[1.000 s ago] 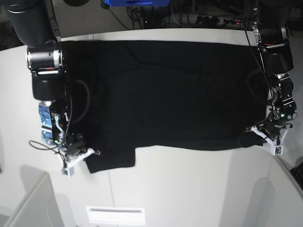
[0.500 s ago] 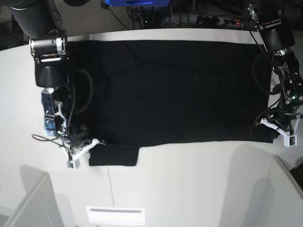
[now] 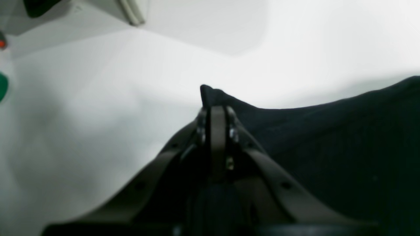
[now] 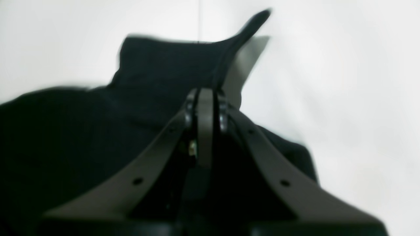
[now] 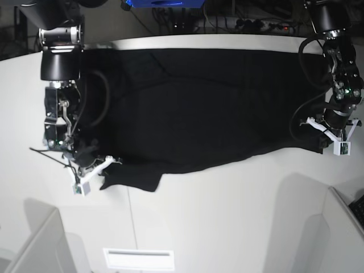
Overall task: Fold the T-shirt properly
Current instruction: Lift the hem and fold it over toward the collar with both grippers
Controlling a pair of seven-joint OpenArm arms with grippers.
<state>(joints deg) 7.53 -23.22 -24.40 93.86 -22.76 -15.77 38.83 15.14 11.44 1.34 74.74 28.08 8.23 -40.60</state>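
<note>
The black T-shirt [image 5: 205, 108] lies spread across the white table, its print not showing. My left gripper [image 5: 326, 136], on the base view's right, is shut on the shirt's near right corner; in the left wrist view the gripper [image 3: 215, 113] pinches a black fabric tip [image 3: 210, 93] lifted off the table. My right gripper [image 5: 98, 169], on the base view's left, is shut on the shirt's near left edge by the sleeve; in the right wrist view the gripper [image 4: 205, 105] holds raised black cloth [image 4: 170, 65].
The white table [image 5: 227, 216] reaches to the near edge, with a light panel [image 5: 139, 259] at the front. Cables and a blue object [image 5: 165, 3] sit behind the table's far edge. Grey walls [image 5: 34, 244] stand at both near corners.
Both grippers have moved away from the near edge toward the far side, dragging the shirt's near hem with them. The hem now slants and the sleeve has lifted.
</note>
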